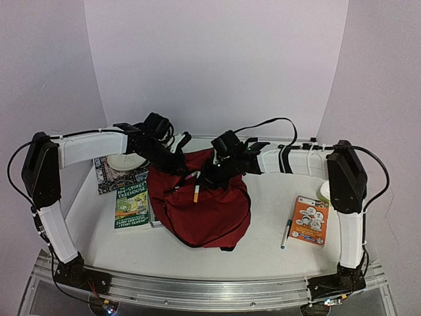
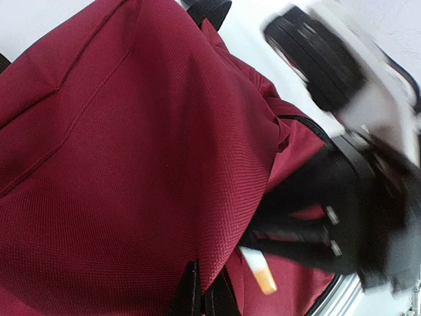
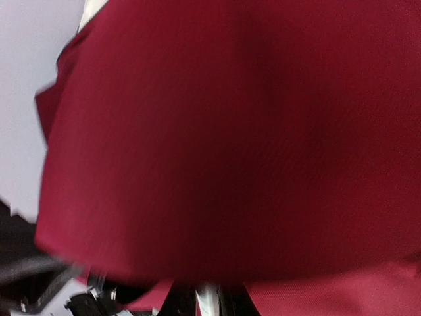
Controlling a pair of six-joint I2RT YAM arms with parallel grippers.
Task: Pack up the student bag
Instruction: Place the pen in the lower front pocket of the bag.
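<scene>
The dark red student bag (image 1: 207,207) lies in the middle of the table. It fills the left wrist view (image 2: 131,164) and the right wrist view (image 3: 230,131). My left gripper (image 1: 177,169) is shut on a fold of the bag's fabric at its upper left edge; the pinch shows in the left wrist view (image 2: 200,293). My right gripper (image 1: 202,180) is over the bag's top and is shut on a white marker with an orange end (image 1: 195,193). The marker also shows in the left wrist view (image 2: 259,271). In the right wrist view a white sliver of the marker sits between the jaws of the right gripper (image 3: 209,301). The bag's opening is hidden.
A green Treehouse book (image 1: 131,205) and a patterned book (image 1: 110,176) with a white disc (image 1: 125,160) on it lie left of the bag. An orange book (image 1: 309,220), a blue pen (image 1: 286,233) and a white round object (image 1: 325,191) lie on the right.
</scene>
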